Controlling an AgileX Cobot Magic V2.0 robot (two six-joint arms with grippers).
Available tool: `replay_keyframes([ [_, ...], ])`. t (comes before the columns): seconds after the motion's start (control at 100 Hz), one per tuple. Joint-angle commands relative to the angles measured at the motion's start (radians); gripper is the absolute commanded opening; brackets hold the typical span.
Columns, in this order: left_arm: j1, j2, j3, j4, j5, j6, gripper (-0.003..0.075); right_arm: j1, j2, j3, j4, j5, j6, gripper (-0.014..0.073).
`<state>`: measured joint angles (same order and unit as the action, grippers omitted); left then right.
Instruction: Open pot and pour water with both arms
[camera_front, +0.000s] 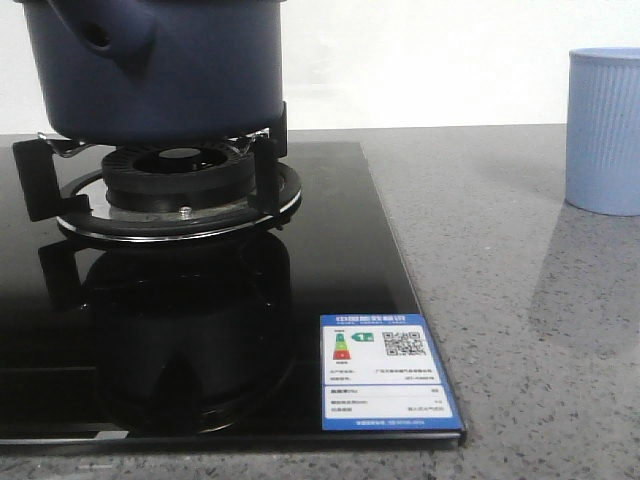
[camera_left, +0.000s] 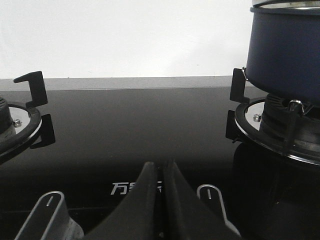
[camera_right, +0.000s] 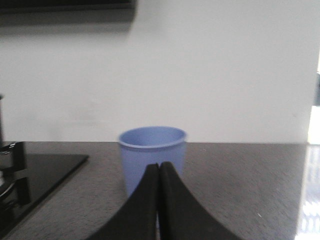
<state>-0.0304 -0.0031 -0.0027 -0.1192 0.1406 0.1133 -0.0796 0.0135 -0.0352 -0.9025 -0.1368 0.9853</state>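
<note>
While the front view gives no sight of either arm, it sets out the task's things plainly: the dark blue pot (camera_front: 150, 70) sits on the burner grate (camera_front: 165, 185) of the black glass stove (camera_front: 300, 300), its top cut off by the frame, so whether a lid is on cannot be told here. The pale blue cup (camera_front: 604, 130) stands upright on the grey counter (camera_front: 520, 300), well apart from the pot and off the stove.

From the left wrist view, the left gripper (camera_left: 161, 172) has its fingers pressed together with nothing between them. It is low over the glass between the two burners, and the pot (camera_left: 285, 55) stands off to one side, apart from the fingers. A metal rim shows at the pot's top, though lid or bare edge I cannot tell.

From the right wrist view, the right gripper (camera_right: 159, 172) is likewise closed and empty, with the cup (camera_right: 152, 150) straight ahead, near but not touching.

Both arms look parked. This scene fits arms resting ahead of the lid work or after pouring; the cup's contents are hidden.
</note>
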Motion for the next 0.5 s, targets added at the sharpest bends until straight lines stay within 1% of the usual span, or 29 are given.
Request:
replay_keyframes([
  [0.0, 0.003, -0.025, 0.016, -0.009, -0.073, -0.009, -0.0016, 0.001, 0.013, -0.025, 0.333, 0.111, -0.268, -0.0064],
  [0.01, 0.003, -0.025, 0.016, -0.009, -0.073, -0.009, -0.0016, 0.001, 0.013, -0.025, 0.389, 0.123, -0.339, -0.0064],
  [0.02, 0.003, -0.025, 0.016, -0.009, -0.073, -0.009, -0.0016, 0.001, 0.013, -0.025, 0.417, 0.128, -0.375, -0.0064],
  [0.03, 0.003, -0.025, 0.016, -0.009, -0.073, -0.009, -0.0016, 0.001, 0.013, -0.025, 0.474, 0.137, -0.413, -0.0064],
  [0.04, 0.003, -0.025, 0.016, -0.009, -0.073, -0.009, -0.0016, 0.001, 0.013, -0.025, 0.503, 0.142, -0.49, -0.0064],
  [0.05, 0.003, -0.025, 0.016, -0.009, -0.073, -0.009, -0.0016, 0.001, 0.013, -0.025, 0.533, 0.146, -0.529, -0.0064],
  [0.06, 0.003, -0.025, 0.016, -0.009, -0.073, -0.009, -0.0016, 0.001, 0.013, -0.025, 0.591, 0.155, -0.608, -0.0064],
  [0.07, 0.003, -0.025, 0.016, -0.009, -0.073, -0.009, -0.0016, 0.001, 0.013, -0.025, 0.62, 0.16, -0.646, -0.0064],
  [0.08, 0.003, -0.025, 0.016, -0.009, -0.073, -0.009, -0.0016, 0.001, 0.013, -0.025, 0.677, 0.168, -0.723, -0.0064],
  [0.09, 0.003, -0.025, 0.016, -0.009, -0.073, -0.009, -0.0016, 0.001, 0.013, -0.025, 0.705, 0.172, -0.759, -0.0064],
  [0.1, 0.003, -0.025, 0.016, -0.009, -0.073, -0.009, -0.0016, 0.001, 0.013, -0.025, 0.76, 0.176, -0.794, -0.0064],
  [0.11, 0.003, -0.025, 0.016, -0.009, -0.073, -0.009, -0.0016, 0.001, 0.013, -0.025, 0.784, 0.184, -0.86, -0.0064],
  [0.15, 0.003, -0.025, 0.016, -0.009, -0.073, -0.009, -0.0016, 0.001, 0.013, -0.025, 0.894, 0.199, -1.006, -0.0064],
  [0.18, 0.003, -0.025, 0.016, -0.009, -0.073, -0.009, -0.0016, 0.001, 0.013, -0.025, 0.92, 0.2, -1.044, -0.0064],
  [0.3, 0.003, -0.025, 0.016, -0.009, -0.073, -0.009, -0.0016, 0.001, 0.011, 0.006, 0.918, 0.179, -1.044, -0.0064],
  [0.4, 0.003, -0.025, 0.016, -0.009, -0.073, -0.009, -0.0016, 0.001, 0.007, 0.064, 0.918, 0.137, -1.033, -0.0064],
  [0.44, 0.003, -0.025, 0.016, -0.009, -0.073, -0.009, -0.0016, 0.001, -0.004, 0.061, 0.918, 0.19, -1.018, -0.0064],
  [0.49, 0.003, -0.025, 0.016, -0.009, -0.073, -0.009, -0.0016, 0.001, -0.02, 0.061, 0.911, 0.201, -1.018, -0.0064],
])
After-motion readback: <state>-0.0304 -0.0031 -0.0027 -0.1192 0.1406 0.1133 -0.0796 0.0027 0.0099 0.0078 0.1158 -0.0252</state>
